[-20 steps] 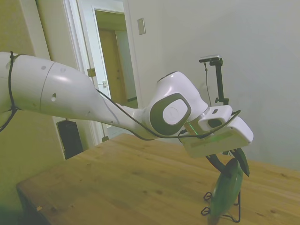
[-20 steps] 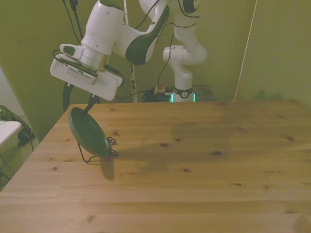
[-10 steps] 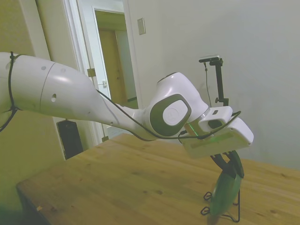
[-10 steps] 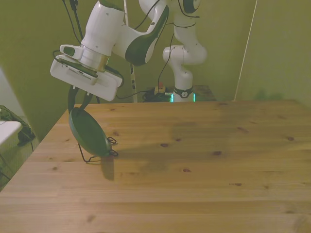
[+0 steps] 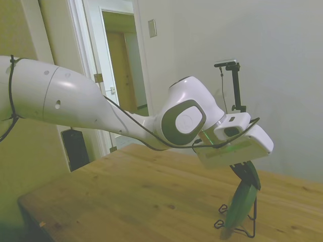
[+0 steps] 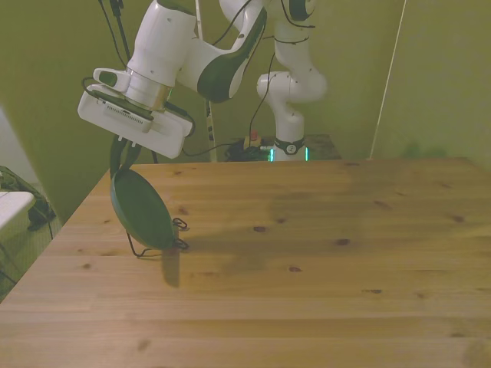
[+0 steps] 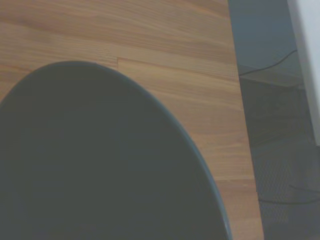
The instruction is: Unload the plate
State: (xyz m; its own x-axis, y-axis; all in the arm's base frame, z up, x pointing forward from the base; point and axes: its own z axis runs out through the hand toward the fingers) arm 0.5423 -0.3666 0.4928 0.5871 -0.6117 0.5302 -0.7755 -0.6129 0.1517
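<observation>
One gripper [image 6: 120, 156] I see pinched on the plate [image 6: 141, 209] rim, plate tilted below it in the wire stand [image 5: 237, 228], fingertips partly hidden, wrist view blurred.

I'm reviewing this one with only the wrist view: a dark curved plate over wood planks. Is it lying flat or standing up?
Observer: Standing on edge. The plate leans in a thin black wire stand.
Operator: Does the gripper have it?
Observer: Yes, the gripper is shut on the plate's top rim.
Operator: Where on the table is this?
Observer: Near the table's edge at the front view's left.
</observation>
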